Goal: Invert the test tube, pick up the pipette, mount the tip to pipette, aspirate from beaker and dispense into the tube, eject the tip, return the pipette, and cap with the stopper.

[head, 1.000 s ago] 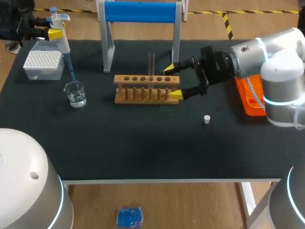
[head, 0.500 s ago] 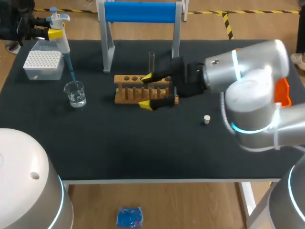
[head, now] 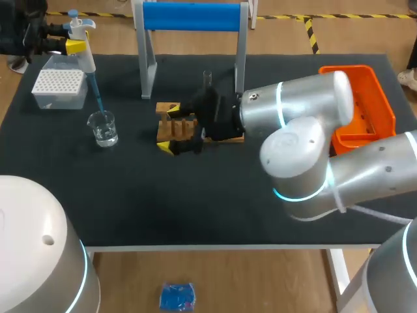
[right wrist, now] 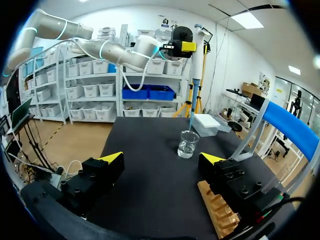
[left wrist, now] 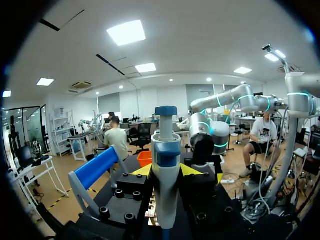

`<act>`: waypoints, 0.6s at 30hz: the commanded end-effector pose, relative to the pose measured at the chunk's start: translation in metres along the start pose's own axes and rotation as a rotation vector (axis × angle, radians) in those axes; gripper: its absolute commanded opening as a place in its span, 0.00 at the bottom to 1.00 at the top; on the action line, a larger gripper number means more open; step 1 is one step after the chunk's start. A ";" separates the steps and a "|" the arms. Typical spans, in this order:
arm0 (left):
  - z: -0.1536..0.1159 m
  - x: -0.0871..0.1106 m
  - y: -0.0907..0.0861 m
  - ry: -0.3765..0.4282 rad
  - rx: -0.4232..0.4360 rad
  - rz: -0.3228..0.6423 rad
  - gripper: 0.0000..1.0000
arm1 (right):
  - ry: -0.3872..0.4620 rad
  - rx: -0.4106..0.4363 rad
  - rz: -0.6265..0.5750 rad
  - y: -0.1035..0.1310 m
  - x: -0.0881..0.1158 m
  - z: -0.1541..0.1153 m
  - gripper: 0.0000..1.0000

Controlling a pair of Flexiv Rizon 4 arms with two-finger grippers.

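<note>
right end effector (head: 169,130) spread astride rack (head: 183,126) | pipette (head: 85,62) tip at beaker (head: 103,128) rim

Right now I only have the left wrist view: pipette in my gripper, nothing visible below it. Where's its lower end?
Observer: In the head view the pipette points down into the mouth of the beaker. I cannot tell whether it reaches the liquid.
Operator: Other gripper?
Observer: The right gripper is open and empty, at the end of the wooden rack nearest the beaker.
Operator: Tube?
Observer: The test tube stands upright in the rack, just behind the right arm.
</note>
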State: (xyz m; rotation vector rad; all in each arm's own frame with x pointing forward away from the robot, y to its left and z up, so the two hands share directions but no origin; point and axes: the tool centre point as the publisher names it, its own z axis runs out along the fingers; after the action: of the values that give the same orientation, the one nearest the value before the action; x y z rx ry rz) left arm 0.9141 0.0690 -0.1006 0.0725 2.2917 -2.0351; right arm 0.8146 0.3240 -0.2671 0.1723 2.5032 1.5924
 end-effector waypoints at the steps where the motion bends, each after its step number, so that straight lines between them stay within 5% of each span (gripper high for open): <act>1: 0.000 0.000 0.000 -0.001 0.001 0.002 0.00 | -0.066 -0.009 0.005 -0.005 0.000 0.042 1.00; 18: 0.000 0.000 0.000 -0.001 0.001 0.002 0.00 | -0.098 0.012 0.030 -0.028 -0.020 0.071 1.00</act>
State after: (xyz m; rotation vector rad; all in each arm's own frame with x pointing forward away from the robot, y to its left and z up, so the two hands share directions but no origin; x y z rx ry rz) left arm 0.9142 0.0690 -0.1006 0.0725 2.2918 -2.0352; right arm 0.8466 0.3589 -0.3111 0.2688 2.4701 1.5429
